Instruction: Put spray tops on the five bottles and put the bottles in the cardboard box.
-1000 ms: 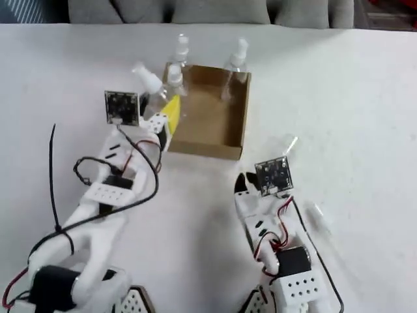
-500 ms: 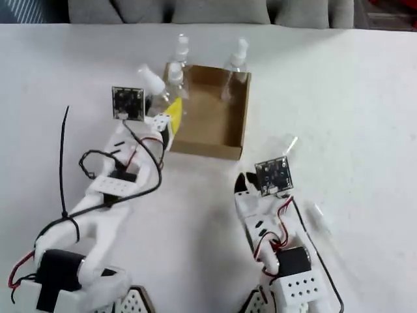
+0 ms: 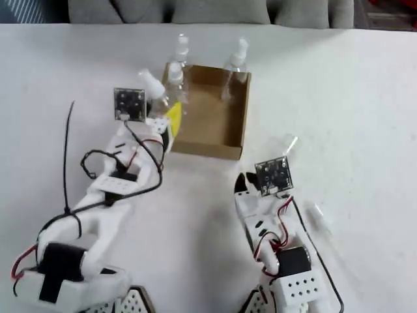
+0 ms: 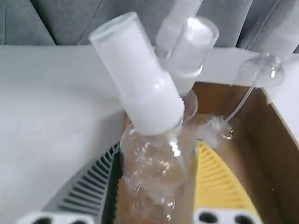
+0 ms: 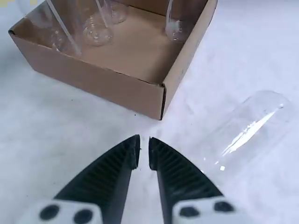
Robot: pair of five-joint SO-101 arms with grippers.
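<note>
My left gripper (image 3: pixel 164 112) is shut on a clear bottle (image 3: pixel 156 99) with a white spray top (image 3: pixel 148 79), tilted over the left wall of the cardboard box (image 3: pixel 205 149). In the left wrist view that bottle (image 4: pixel 154 161) sits between a grey and a yellow finger (image 4: pixel 219 186), beside the box (image 4: pixel 271 140). Three topped bottles (image 3: pixel 174 78) (image 3: pixel 178 48) (image 3: pixel 235 62) stand at the box's far side. One bottle without a top (image 3: pixel 287 145) lies right of the box, and a loose spray top (image 3: pixel 318 216) lies nearer. My right gripper (image 5: pixel 144 151) is shut on nothing, short of the box's near corner (image 5: pixel 161 95), with the lying bottle (image 5: pixel 247 123) beside it.
The white table (image 3: pixel 345 85) has free room on the right and at the front left. Grey cushions (image 3: pixel 195 10) line the far edge. The left arm's black cable (image 3: pixel 67 156) loops over the table at the left.
My left arm has carried the held bottle a little further toward the box's left wall. The right arm, the lying bottle and the loose top have not moved.
</note>
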